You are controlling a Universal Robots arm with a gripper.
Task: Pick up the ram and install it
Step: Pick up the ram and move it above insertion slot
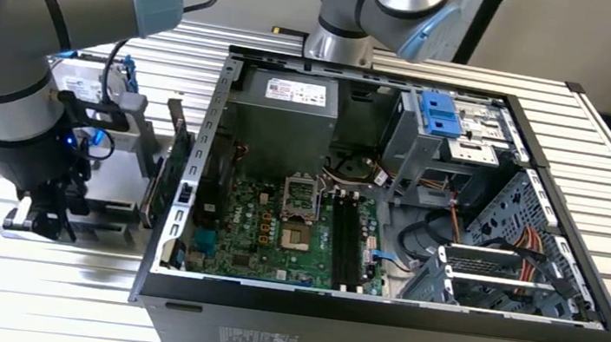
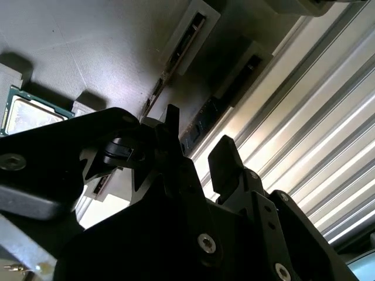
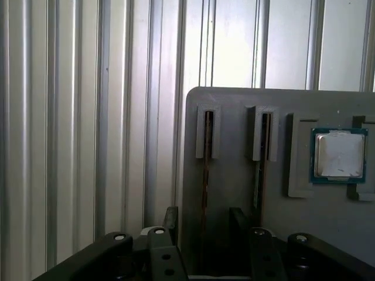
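Over the grey holder [image 3: 234, 111], the gripper [image 3: 204, 215] stands released, jaws apart on either side of the ram [image 3: 206, 175], which sits on edge in the holder's slot nearest its rim; judged light, stiff yet brittle, it wants pinching across the flat faces at mid-length, with the computer case [image 1: 379, 337] to the exterior view's right of the holder.

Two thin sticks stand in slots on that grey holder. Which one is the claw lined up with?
The ram farther from the square silver chip: the gripper straddles it, while the other stick lies outside its fingers.
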